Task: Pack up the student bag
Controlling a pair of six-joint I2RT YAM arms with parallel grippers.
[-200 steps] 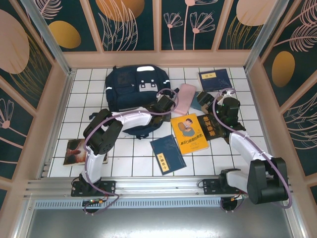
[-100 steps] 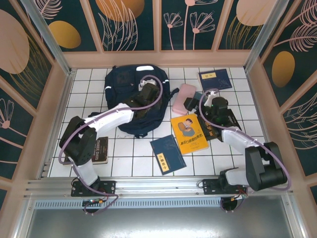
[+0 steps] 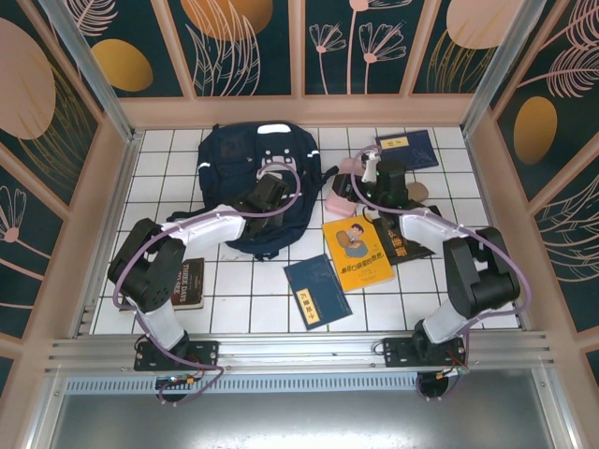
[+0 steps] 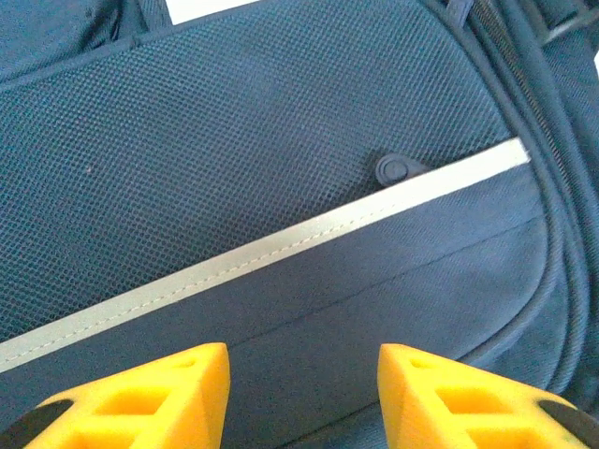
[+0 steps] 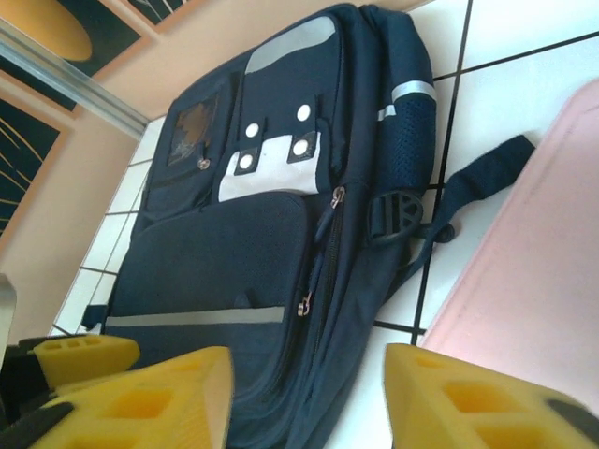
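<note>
While the left gripper (image 4: 302,393) and the right gripper (image 5: 309,398) both stand open, the student bag (image 3: 245,159) lies flat near the far edge of the desk (image 3: 234,299), left of centre
Left fingers (image 4: 168,393) sit apart close above the bag's front panel, near its white stripe (image 4: 281,248); right fingers (image 5: 468,402) are apart and empty, a pink case (image 5: 538,281) just beside them, facing the bag

Matt woven-mesh student bag (image 4: 234,168), smooth tiles (image 3: 243,313)

student bag (image 3: 234,154): navy, white stripe | pouch (image 5: 533,271): pink | book (image 3: 357,251): yellow | table (image 3: 421,299): white tiles
</note>
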